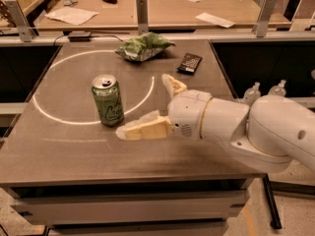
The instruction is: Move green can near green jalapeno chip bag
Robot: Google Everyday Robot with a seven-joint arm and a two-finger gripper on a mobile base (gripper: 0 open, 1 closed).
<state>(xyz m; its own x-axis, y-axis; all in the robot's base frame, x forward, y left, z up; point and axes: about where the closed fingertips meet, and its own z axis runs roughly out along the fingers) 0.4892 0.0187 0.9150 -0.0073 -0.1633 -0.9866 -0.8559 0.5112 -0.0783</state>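
The green can stands upright on the grey table, left of centre, silver top and pull tab up. The green jalapeno chip bag lies at the table's far edge, well behind the can. My gripper comes in from the right on a white arm. It is open and empty. One cream finger points left, its tip just right of the can's base. The other finger is farther back. Neither touches the can.
A flat black packet lies right of the chip bag. A white circle line is drawn on the table around the can. A wooden desk with papers stands behind. Two clear bottles stand lower right of the table.
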